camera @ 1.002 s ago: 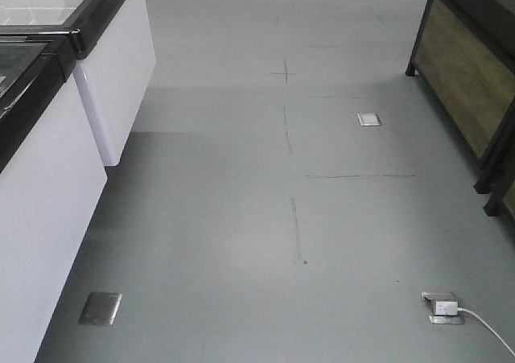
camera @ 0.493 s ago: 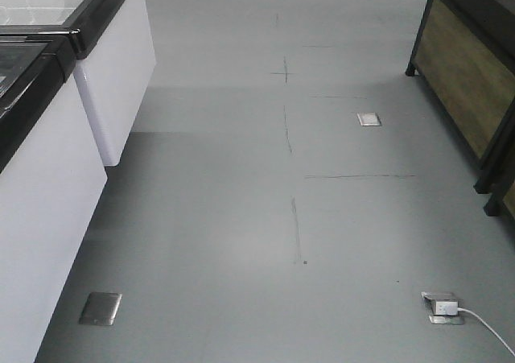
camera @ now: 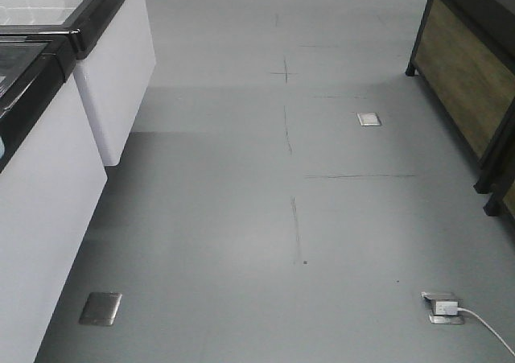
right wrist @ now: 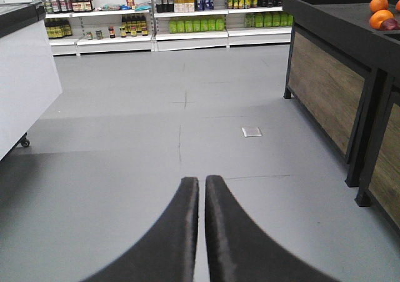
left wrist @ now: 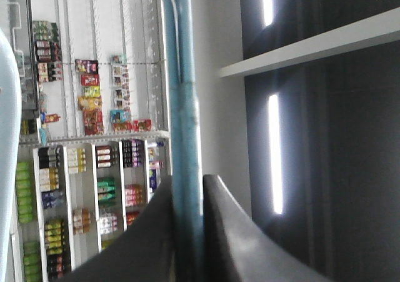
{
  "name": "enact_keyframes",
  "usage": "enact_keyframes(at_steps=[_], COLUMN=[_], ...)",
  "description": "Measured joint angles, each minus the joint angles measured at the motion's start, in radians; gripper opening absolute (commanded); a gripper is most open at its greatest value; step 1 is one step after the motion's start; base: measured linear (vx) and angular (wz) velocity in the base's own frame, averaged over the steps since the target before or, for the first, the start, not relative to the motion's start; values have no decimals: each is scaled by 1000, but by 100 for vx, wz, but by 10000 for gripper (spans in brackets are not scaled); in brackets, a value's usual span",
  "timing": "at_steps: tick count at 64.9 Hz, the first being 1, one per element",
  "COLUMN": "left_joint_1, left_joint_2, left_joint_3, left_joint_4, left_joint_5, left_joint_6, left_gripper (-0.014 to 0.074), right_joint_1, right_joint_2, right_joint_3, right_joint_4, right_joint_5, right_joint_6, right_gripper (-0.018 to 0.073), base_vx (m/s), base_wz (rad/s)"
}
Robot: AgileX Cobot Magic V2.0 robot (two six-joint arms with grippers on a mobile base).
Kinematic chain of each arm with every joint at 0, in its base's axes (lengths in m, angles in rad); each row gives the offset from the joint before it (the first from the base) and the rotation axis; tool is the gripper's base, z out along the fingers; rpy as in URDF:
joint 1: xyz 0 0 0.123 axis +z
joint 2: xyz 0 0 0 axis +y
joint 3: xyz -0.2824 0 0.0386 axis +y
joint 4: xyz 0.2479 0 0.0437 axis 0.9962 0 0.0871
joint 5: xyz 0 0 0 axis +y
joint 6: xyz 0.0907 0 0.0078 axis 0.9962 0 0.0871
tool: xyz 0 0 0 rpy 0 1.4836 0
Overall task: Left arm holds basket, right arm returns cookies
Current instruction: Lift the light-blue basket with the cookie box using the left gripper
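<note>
In the left wrist view my left gripper (left wrist: 187, 181) is shut on the basket's pale blue hoop handle (left wrist: 181, 107), which runs up between the two black fingers. A pale blue strip of the basket's rim (left wrist: 5, 107) shows at the left edge. In the right wrist view my right gripper (right wrist: 201, 181) is shut and empty, held above the grey floor. The cookies carton is out of view. Neither gripper shows in the front view.
White freezer cabinets (camera: 48, 186) stand on the left and a black stand with wooden sides (camera: 467, 81) on the right, with oranges (right wrist: 381, 13) on top. A floor socket with a white plug and cable (camera: 442, 307) lies near right. Stocked shelves (right wrist: 187, 19) line the far wall.
The front view has not shifted; the floor marks sit where they were. A sliver of pale blue now shows at its left edge.
</note>
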Motion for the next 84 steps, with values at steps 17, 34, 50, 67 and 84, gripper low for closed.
enact_keyframes(at_steps=[17,34,50,67,84], left_joint_1=[-135,-266,-387,-500,-594], left_joint_2=[0,0,0,0,0], left_joint_3=[0,0,0,0,0], left_joint_4=[14,116,185,243,251], left_joint_5=[-32,-34,-35,-40,-41], left_joint_6=[-2,-84,-105,-106,-112], left_gripper=[-4,-4,-4,-3,-3], right_joint_1=[0,0,0,0,0], right_joint_2=[0,0,0,0,0], right_joint_3=[0,0,0,0,0], right_joint_4=[0,0,0,0,0], right_joint_5=[0,0,0,0,0], right_joint_6=[0,0,0,0,0], right_gripper=[-6,-6,-6,-6,-6], base_vx=[0,0,0,0,0], base_wz=[0,0,0,0,0])
